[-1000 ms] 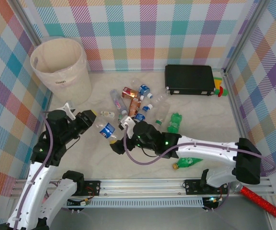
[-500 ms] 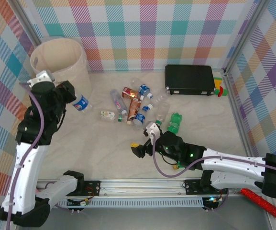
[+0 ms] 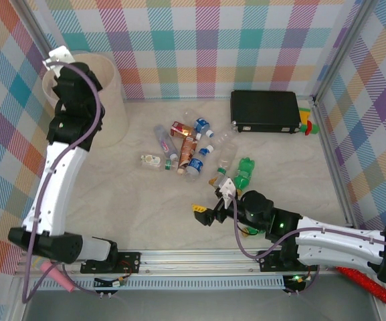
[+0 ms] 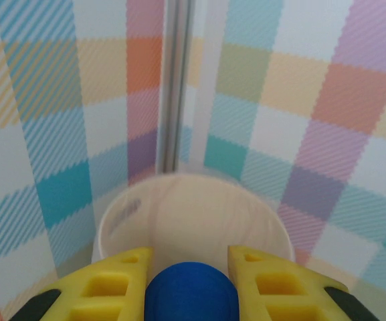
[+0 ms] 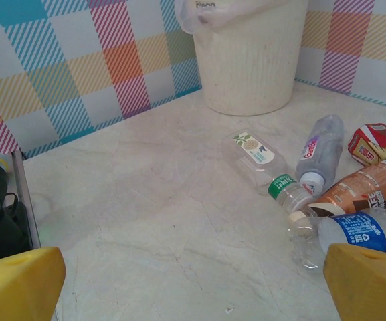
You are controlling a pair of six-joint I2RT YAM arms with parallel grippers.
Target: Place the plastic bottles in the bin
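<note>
blue-capped bottle (image 4: 191, 295) in left gripper (image 4: 191, 259), over bin (image 4: 122, 215)

place: robot test cell, lab-like | walls: plaid panels (image 3: 213, 47) on metal posts (image 3: 340, 53), 9 through 12 to 3 o'clock | surface: pale marble-look tabletop (image 3: 139, 214) | 6 o'clock: aluminium mounting rail (image 3: 199, 257)
</note>
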